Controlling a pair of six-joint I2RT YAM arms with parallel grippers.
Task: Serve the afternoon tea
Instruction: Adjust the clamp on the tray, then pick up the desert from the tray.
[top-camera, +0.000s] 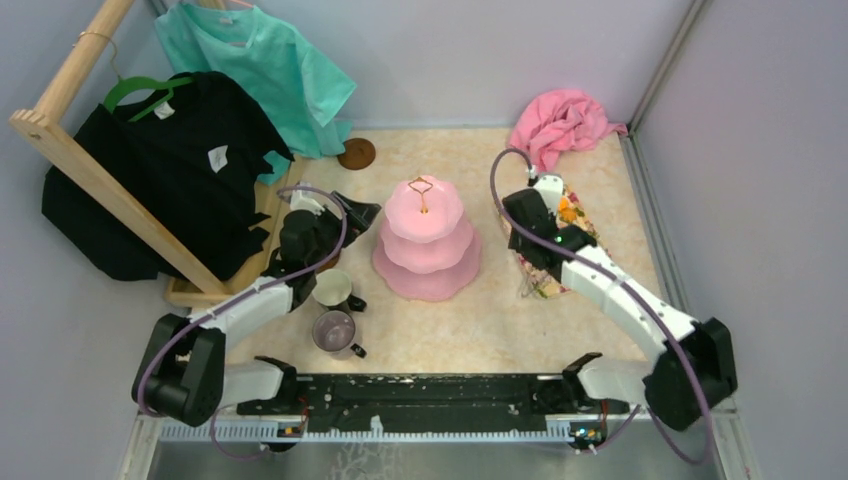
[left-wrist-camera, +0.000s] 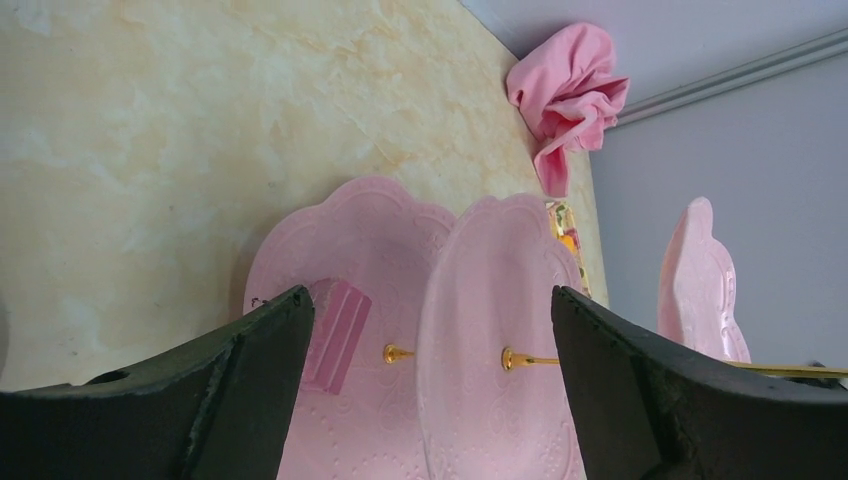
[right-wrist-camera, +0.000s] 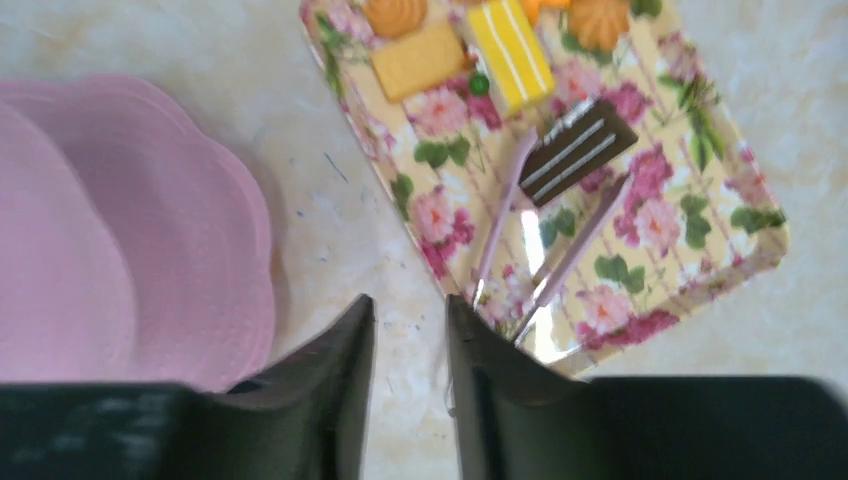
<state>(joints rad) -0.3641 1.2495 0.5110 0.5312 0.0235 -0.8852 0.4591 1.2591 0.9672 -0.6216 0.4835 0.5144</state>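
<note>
Clothing is crowding the far left: a black T-shirt (top-camera: 150, 190) and a teal T-shirt (top-camera: 265, 70) are hanging on a slanted wooden rack (top-camera: 90, 170), whose base is lying just beside the left arm. The left gripper (left-wrist-camera: 432, 300) is hovering with its black fingers spread wide, gripping nothing and framing the pink cake stand (top-camera: 427, 245). Near that arm a white mug (top-camera: 333, 288) and a grey-purple mug (top-camera: 335, 330) are standing close together, while a brown round saucer (top-camera: 356, 153) is lying well back by the teal hem. The stand is sitting mid-table, its three scalloped, embossed tiers tapering to a gold loop (top-camera: 421, 186); a ridged pink snack (left-wrist-camera: 338, 335) is resting on the bottom tier. Bare marbled tabletop (top-camera: 500, 320) is stretching along the stand's near side. The right gripper (right-wrist-camera: 408, 305) is hovering between the stand and a glossy floral tray (right-wrist-camera: 720, 215), its fingers parted only narrowly and clasping nothing. The tray is carrying orange cookies (right-wrist-camera: 395, 15), a yellow striped cake (right-wrist-camera: 510, 40), a brown layered slice (right-wrist-camera: 578, 150) and two slim lilac utensils (right-wrist-camera: 505, 210). A crumpled pink cloth (top-camera: 565, 125) is filling the far right corner, with the wall running near the tray's right edge.
</note>
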